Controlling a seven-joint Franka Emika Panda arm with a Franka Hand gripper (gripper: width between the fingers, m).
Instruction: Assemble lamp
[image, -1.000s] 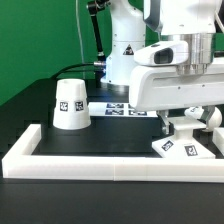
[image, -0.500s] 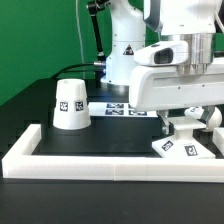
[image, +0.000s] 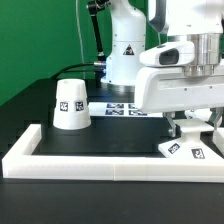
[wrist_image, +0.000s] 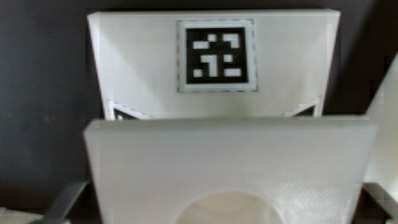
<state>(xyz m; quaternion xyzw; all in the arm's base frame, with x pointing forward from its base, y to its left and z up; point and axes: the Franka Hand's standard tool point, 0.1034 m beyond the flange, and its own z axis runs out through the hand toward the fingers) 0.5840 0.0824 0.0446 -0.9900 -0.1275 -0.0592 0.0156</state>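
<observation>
The lamp base (image: 190, 150), a flat white square with tags, lies tilted near the front bar on the exterior view's right. My gripper (image: 192, 130) stands right over it. In the wrist view the base (wrist_image: 214, 130) fills the picture, with a tag on its far part and a round socket near the jaws. The gripper (wrist_image: 222, 208) has one dark finger against each side of the base and looks shut on it. The cone shade (image: 70, 104) stands upright on the exterior view's left, apart from the gripper. The bulb is partly in view behind the base.
White bars (image: 90, 165) edge the table along the front and the exterior view's left. The marker board (image: 122, 108) lies flat behind the shade, in front of the arm's pedestal (image: 122, 55).
The gripper and the lamp base have shifted together a little toward the exterior view's right. The shade has not moved.
</observation>
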